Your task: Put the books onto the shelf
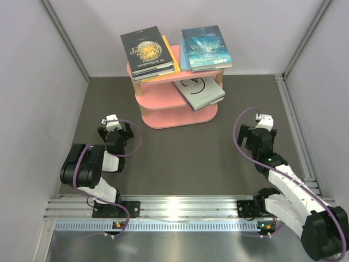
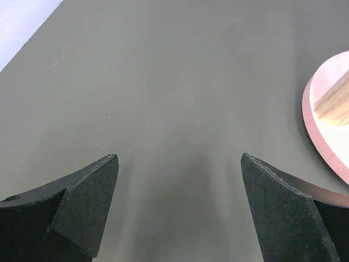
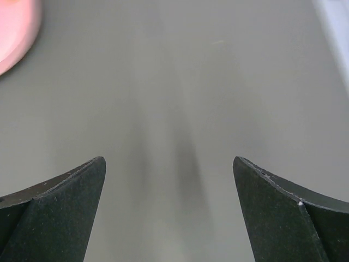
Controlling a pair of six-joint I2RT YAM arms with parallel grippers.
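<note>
- Top external view: books are stacked on the top tier of the pink shelf (image 1: 180, 119), with the black moon-cover stack (image 1: 148, 50) at left and the teal stack (image 1: 205, 47) at right.
- One grey-white book (image 1: 199, 90) is lodged on the middle tier, tilted and overhanging the right end.
- Wide-spread and holding nothing, the left fingers (image 1: 116, 126) and right fingers (image 1: 256, 131) are poised over the grey worktop (image 1: 185, 158).

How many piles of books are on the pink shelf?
3. Top board, left: pile under the black book. Top board, right: pile under the teal book. Middle board: pile under the white book. More books may be hidden.
</note>
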